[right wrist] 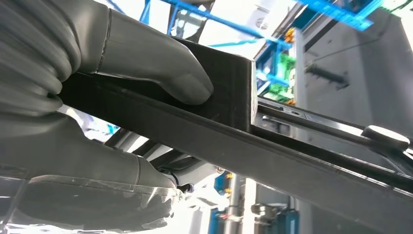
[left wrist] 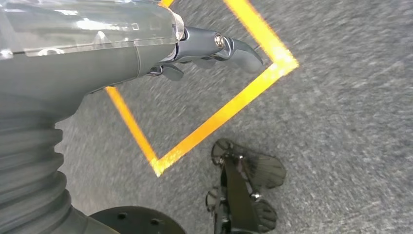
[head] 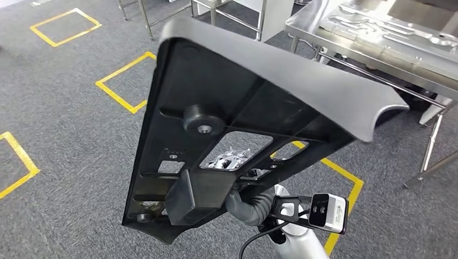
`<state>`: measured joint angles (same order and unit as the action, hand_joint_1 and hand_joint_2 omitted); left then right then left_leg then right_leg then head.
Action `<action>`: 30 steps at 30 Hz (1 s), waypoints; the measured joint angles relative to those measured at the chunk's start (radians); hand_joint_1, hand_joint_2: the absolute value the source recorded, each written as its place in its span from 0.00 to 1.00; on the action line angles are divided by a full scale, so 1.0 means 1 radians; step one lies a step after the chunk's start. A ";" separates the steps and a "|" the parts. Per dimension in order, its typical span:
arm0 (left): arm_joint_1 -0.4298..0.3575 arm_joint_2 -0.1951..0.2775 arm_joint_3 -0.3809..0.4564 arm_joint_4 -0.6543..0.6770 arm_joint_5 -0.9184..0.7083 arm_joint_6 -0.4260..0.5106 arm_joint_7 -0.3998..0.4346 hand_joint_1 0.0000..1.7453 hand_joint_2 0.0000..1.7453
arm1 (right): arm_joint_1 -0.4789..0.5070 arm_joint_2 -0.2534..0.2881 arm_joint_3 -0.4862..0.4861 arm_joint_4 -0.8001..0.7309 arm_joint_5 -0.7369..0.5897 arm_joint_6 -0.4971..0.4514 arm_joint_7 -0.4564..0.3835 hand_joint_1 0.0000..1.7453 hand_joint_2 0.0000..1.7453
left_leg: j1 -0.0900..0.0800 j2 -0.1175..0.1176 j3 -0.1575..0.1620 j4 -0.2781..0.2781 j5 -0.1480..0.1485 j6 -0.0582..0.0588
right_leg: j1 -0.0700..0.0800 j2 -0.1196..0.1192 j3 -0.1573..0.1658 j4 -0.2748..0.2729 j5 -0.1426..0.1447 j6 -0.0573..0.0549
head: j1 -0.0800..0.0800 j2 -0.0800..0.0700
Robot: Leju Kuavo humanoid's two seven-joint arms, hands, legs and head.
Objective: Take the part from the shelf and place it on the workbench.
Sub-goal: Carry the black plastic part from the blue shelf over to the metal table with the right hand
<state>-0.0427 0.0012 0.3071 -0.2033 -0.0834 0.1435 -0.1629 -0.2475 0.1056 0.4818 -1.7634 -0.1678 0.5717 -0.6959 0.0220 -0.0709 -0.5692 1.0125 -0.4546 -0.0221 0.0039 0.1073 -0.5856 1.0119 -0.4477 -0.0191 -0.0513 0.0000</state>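
- You see the part [head: 237,102], a large black plastic panel with a grey curved outer edge, held up in the air in front of the head camera, tilted, with its ribbed inner side facing the camera.
- The right hand [head: 249,205] grips the part at its lower end; in the right wrist view the thick grey thumb [right wrist: 160,73] presses on a black block of the part [right wrist: 229,92] and the fingers [right wrist: 97,170] lie under the panel's edge, so the hand is clamped on the part.
- A round black boss [head: 203,120] stands out from the middle of the part, and shiny metal of the hand shows through a cut-out [head: 231,157] below it.
- The wrist camera [head: 327,212] sits on the right arm just beside the hand.
- The left hand [left wrist: 204,53] hangs over the floor and holds nothing; its dark fingers [left wrist: 243,53] are curled slightly and lie close together. They are not closed.
- The steel tabletop [head: 378,38] stands at the upper right of the head view, well apart from the part, with flat metal pieces [head: 389,32] lying on it.
- The floor [head: 70,129] is grey carpet marked with yellow tape squares [head: 121,81].
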 joint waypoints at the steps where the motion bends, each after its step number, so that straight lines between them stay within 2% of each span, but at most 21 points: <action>1: -0.002 0.000 0.000 0.000 0.000 0.000 0.000 0.00 1.00 | 0.003 0.000 0.000 0.000 0.002 0.000 0.000 1.00 1.00 | -0.002 0.003 0.001 -0.004 -0.002 0.003 | -0.001 0.010 -0.004 0.001 0.001 0.006 | 0.000 0.000; 2: -0.005 0.000 0.000 0.000 0.000 0.000 0.000 0.00 1.00 | 0.006 0.000 0.000 0.000 0.003 0.000 0.000 1.00 1.00 | -0.001 0.012 0.001 -0.004 -0.001 0.008 | -0.003 0.019 -0.007 0.000 0.003 0.013 | 0.000 0.000; 4: -0.007 0.000 0.000 0.000 0.000 0.000 0.000 0.00 1.00 | 0.008 0.000 -0.001 -0.002 0.005 0.000 0.000 1.00 1.00 | 0.001 0.035 0.005 -0.012 0.002 0.021 | -0.001 -0.007 -0.020 0.026 -0.016 0.023 | 0.000 0.000; 6: -0.005 -0.001 0.000 0.000 0.000 0.000 0.000 0.00 1.00 | 0.008 -0.001 -0.002 -0.004 0.006 0.001 0.000 1.00 1.00 | 0.000 0.060 0.009 -0.017 0.002 0.032 | -0.001 -0.067 -0.070 0.129 -0.071 0.030 | 0.000 0.000; 7: -0.004 -0.001 0.000 0.000 0.000 0.000 0.000 0.00 1.00 | 0.008 -0.001 -0.002 -0.005 0.006 0.001 0.000 1.00 1.00 | -0.002 0.073 0.009 -0.017 0.001 0.035 | -0.003 -0.085 -0.107 0.200 -0.102 0.034 | 0.000 0.000; 8: -0.002 -0.001 0.001 0.000 0.000 0.000 0.000 0.00 1.00 | 0.010 -0.001 -0.002 -0.005 0.006 0.001 0.000 1.00 1.00 | -0.003 0.086 0.009 -0.017 -0.001 0.035 | -0.006 -0.094 -0.138 0.260 -0.121 0.036 | 0.000 0.000; 9: -0.001 -0.001 0.001 0.000 0.000 0.000 0.000 0.00 1.00 | 0.010 -0.002 -0.002 -0.005 0.006 0.002 0.000 1.00 1.00 | -0.003 0.099 0.010 -0.017 -0.002 0.035 | -0.009 -0.098 -0.155 0.290 -0.123 0.039 | 0.000 0.000; 10: -0.001 -0.001 0.001 0.000 0.000 0.000 0.000 0.00 1.00 | 0.011 -0.002 -0.002 -0.005 0.006 0.002 0.000 1.00 1.00 | -0.003 0.111 0.012 -0.017 -0.004 0.034 | -0.011 -0.102 -0.151 0.279 -0.106 0.040 | 0.000 0.000; 11: -0.002 -0.001 0.002 0.000 0.001 0.000 0.000 0.00 1.00 | 0.011 -0.002 -0.002 -0.005 0.006 0.002 0.000 1.00 1.00 | -0.003 0.122 0.015 -0.017 -0.007 0.032 | -0.013 -0.109 -0.125 0.227 -0.074 0.041 | 0.000 0.000; 13: -0.004 -0.002 0.003 0.000 0.002 0.000 0.000 0.00 1.00 | 0.010 -0.003 -0.002 -0.005 0.003 0.004 0.000 1.00 1.00 | -0.005 0.140 0.023 -0.017 -0.013 0.026 | -0.010 -0.142 -0.047 0.081 -0.013 0.036 | 0.000 0.000; 15: -0.005 -0.002 0.005 0.000 0.004 0.000 0.000 0.00 1.00 | 0.008 -0.003 -0.002 -0.005 0.000 0.005 0.000 1.00 1.00 | -0.009 0.155 0.029 -0.016 -0.018 0.015 | -0.002 -0.163 -0.009 0.003 0.005 0.026 | 0.000 0.000; 17: -0.008 -0.002 0.007 0.000 0.007 0.000 0.000 0.00 1.00 | 0.007 -0.003 -0.002 -0.005 -0.001 0.006 0.000 1.00 1.00 | -0.009 0.172 0.035 -0.018 -0.021 0.003 | 0.003 -0.149 -0.011 -0.003 0.003 0.016 | 0.000 0.000; 18: -0.009 -0.003 0.007 0.000 0.008 0.000 0.000 0.00 1.00 | 0.007 -0.003 -0.002 -0.005 -0.002 0.006 0.000 1.00 1.00 | -0.008 0.170 0.037 -0.016 -0.025 -0.003 | 0.001 -0.138 -0.009 -0.006 0.005 0.011 | 0.000 0.000; 20: -0.011 -0.003 0.009 0.000 0.009 0.000 0.000 0.00 1.00 | 0.004 -0.002 -0.002 -0.005 -0.003 0.008 0.000 1.00 1.00 | -0.004 0.135 0.023 0.028 -0.057 -0.012 | -0.006 -0.121 -0.003 -0.014 0.009 -0.001 | 0.000 0.000; 22: -0.009 -0.004 0.012 0.000 0.009 0.000 0.000 0.00 1.00 | 0.002 -0.002 -0.003 -0.004 -0.004 0.011 -0.001 1.00 1.00 | -0.001 0.092 -0.034 0.151 -0.119 -0.016 | -0.008 -0.102 0.000 -0.017 0.011 -0.009 | 0.000 0.000; 23: -0.007 -0.005 0.014 0.000 0.009 0.000 0.000 0.00 1.00 | 0.002 -0.002 -0.003 -0.003 -0.004 0.012 0.000 1.00 1.00 | -0.001 0.084 -0.070 0.219 -0.145 -0.017 | -0.007 -0.090 0.000 -0.017 0.011 -0.011 | 0.000 0.000; 24: -0.004 -0.005 0.016 0.000 0.009 0.000 0.000 0.00 1.00 | 0.002 -0.002 -0.003 -0.002 -0.004 0.013 0.000 1.00 1.00 | -0.001 0.080 -0.096 0.266 -0.155 -0.018 | -0.006 -0.077 0.000 -0.016 0.011 -0.011 | 0.000 0.000; 25: -0.002 -0.005 0.017 0.000 0.009 0.000 0.000 0.00 1.00 | 0.003 -0.002 -0.003 -0.001 -0.004 0.013 0.000 1.00 1.00 | -0.001 0.079 -0.106 0.275 -0.144 -0.018 | -0.006 -0.063 0.001 -0.015 0.011 -0.011 | 0.000 0.000; 27: -0.001 -0.005 0.017 0.000 0.009 0.001 0.000 0.00 1.00 | 0.003 -0.002 -0.003 0.000 -0.005 0.014 0.000 1.00 1.00 | 0.001 0.068 -0.074 0.185 -0.073 -0.016 | -0.006 -0.036 0.003 -0.011 0.008 -0.007 | 0.000 0.000; 28: -0.001 -0.005 0.017 0.000 0.009 0.001 0.000 0.00 1.00 | 0.003 -0.002 -0.003 0.001 -0.005 0.015 0.000 1.00 1.00 | 0.002 0.047 -0.046 0.116 -0.039 -0.013 | -0.006 -0.024 0.003 -0.007 0.006 -0.004 | 0.000 0.000; 30: -0.002 -0.005 0.019 0.000 0.008 0.001 -0.001 0.00 1.00 | 0.001 -0.002 -0.003 0.001 -0.007 0.016 0.000 1.00 1.00 | 0.004 0.010 -0.005 0.020 -0.009 -0.006 | -0.005 -0.004 -0.004 0.003 0.002 0.007 | 0.000 0.000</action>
<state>-0.0447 -0.0034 0.3259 -0.2036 -0.0756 0.1442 -0.1638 -0.2467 0.1040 0.4791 -1.7628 -0.1746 0.5878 -0.6956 0.0258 -0.0611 -0.5747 1.0328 -0.4631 -0.0284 -0.0015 0.1034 -0.5895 1.0152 -0.4453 -0.0125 -0.0511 0.0000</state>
